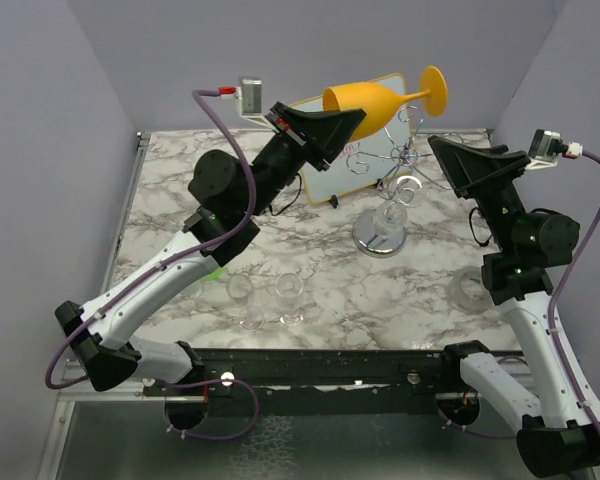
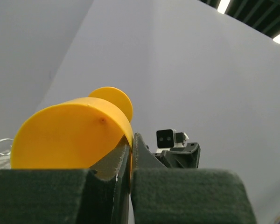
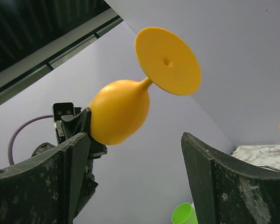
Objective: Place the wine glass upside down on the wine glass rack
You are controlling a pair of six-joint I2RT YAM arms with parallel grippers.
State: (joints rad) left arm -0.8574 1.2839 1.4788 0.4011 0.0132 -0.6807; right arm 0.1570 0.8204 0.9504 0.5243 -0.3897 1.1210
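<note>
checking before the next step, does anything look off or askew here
The orange wine glass is sideways in midair, not upside down, pinched at its rim by the left gripper. Nothing looks spilled or broken.

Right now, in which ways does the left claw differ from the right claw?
1. The left claw is shut on the bowl of the orange glass; the right claw is open and holds nothing.
2. The left claw points to the right; the right claw points to the left, facing the glass without touching it.

Both claws are black and raised above the marble table.
</note>
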